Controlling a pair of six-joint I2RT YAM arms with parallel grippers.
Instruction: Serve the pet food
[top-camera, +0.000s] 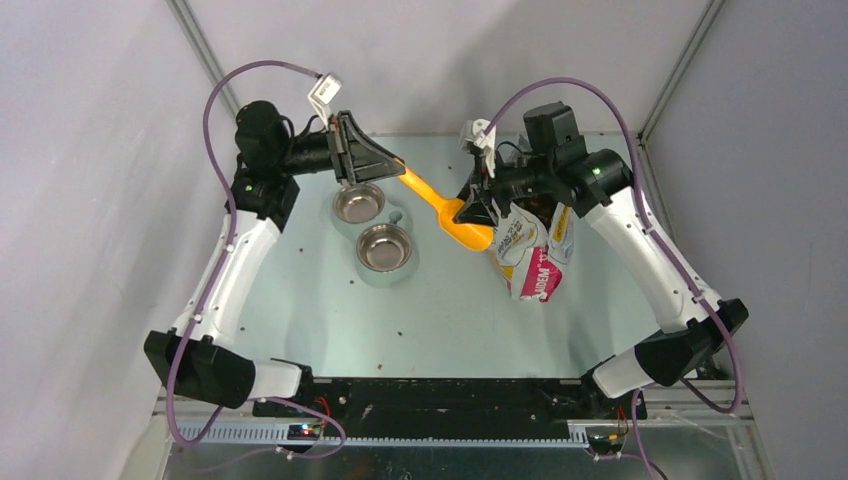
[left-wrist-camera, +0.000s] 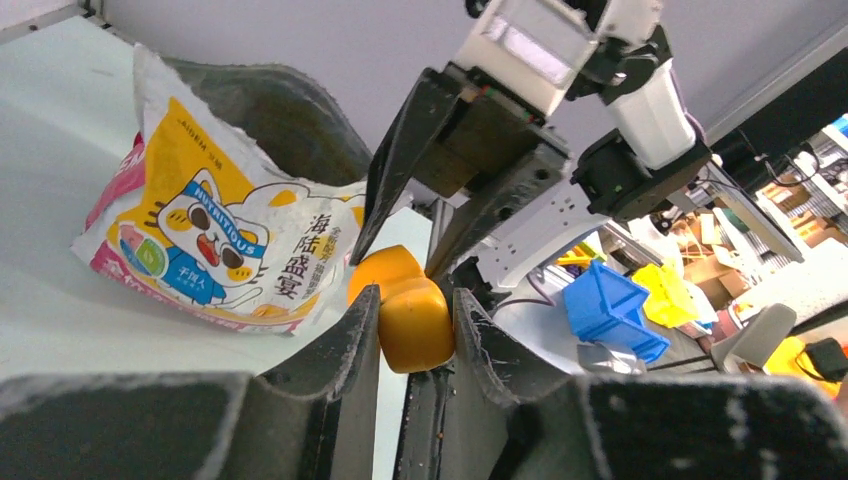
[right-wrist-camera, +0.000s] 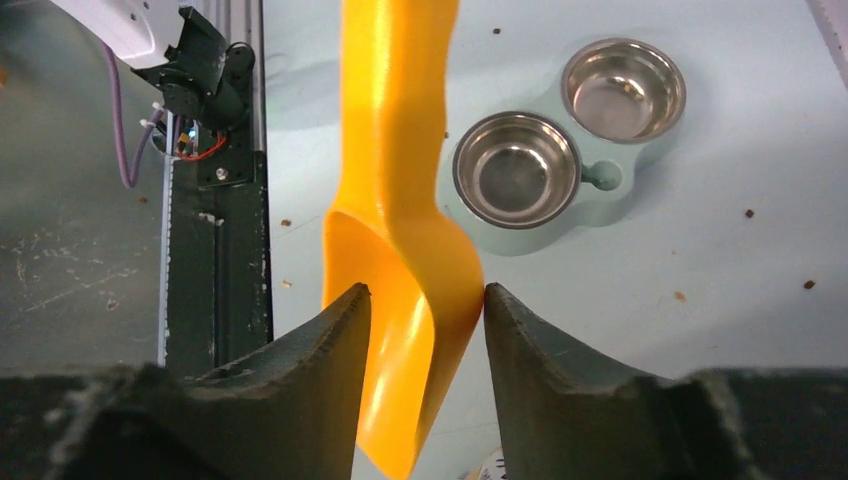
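Scoop handle first: the left claw (left-wrist-camera: 415, 300) is closed on the butt end of the orange scoop (top-camera: 465, 232), both fingers pressed against it. From that grip the scoop's long axis runs straight out ahead of the claw, toward the other arm, with the cup at the far end.

Just below and beside the left claw, on the side towards the arm bases, sits the twin-bowl feeder (right-wrist-camera: 603, 176). Both steel bowls look bare inside, so I judge that nothing is served yet.

Farther out along the shaft, the right claw (right-wrist-camera: 425, 300) straddles the scoop's cup, one finger on each flank. Whether it pinches the cup or only brackets it I cannot tell.

Right behind the right claw leans the printed cat-food bag (left-wrist-camera: 210, 240), its torn top gaping. It lies roughly dead ahead on the scoop's line. The pet food (right-wrist-camera: 748, 213) shows in the bag's open mouth and as a few stray pellets on the bench (top-camera: 450, 320). The bulk, I judge, is inside the bag, partly in sight, and I see none in the cup.

Room is tight at the bag, where the right wrist hangs over the mouth. The bench between the bag and the feeder is open apart from stray pellets, so the carry back to the bowls looks short.
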